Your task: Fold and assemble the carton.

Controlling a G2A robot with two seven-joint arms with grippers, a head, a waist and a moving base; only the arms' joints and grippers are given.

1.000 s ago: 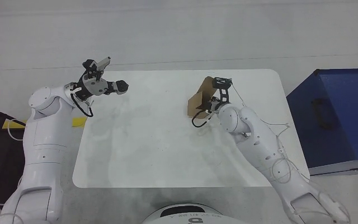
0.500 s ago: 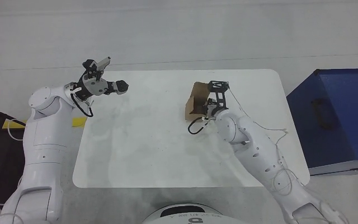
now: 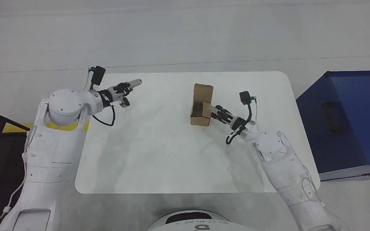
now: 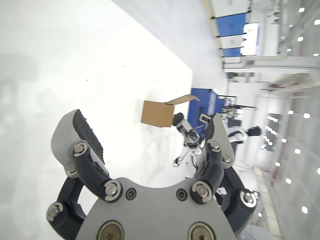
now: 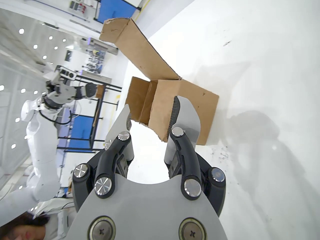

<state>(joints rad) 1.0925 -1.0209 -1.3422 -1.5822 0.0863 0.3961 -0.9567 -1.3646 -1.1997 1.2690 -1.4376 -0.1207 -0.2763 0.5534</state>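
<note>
The brown carton (image 3: 202, 95) rests on the white table (image 3: 162, 161), right of centre, with one long flap (image 5: 135, 48) standing open and its open end facing up. My right gripper (image 3: 215, 112) is open right at the open end, and the carton's (image 5: 197, 98) torn wall edge lies between its fingers without being pinched. My left gripper (image 3: 129, 92) hangs open over the table's far left corner with nothing in it. From there its fingers (image 4: 87, 136) point across the table at the carton (image 4: 157, 113).
A blue bin (image 3: 341, 121) stands off the table's right side. A dark object (image 3: 8, 144) lies on the floor at the left. Bare tabletop stretches between the two arms and toward the near edge.
The carton went from tilted in the air to resting flat on the table. My right gripper opened at its right side. My left wrist turned, so its gripper now points at the carton.
</note>
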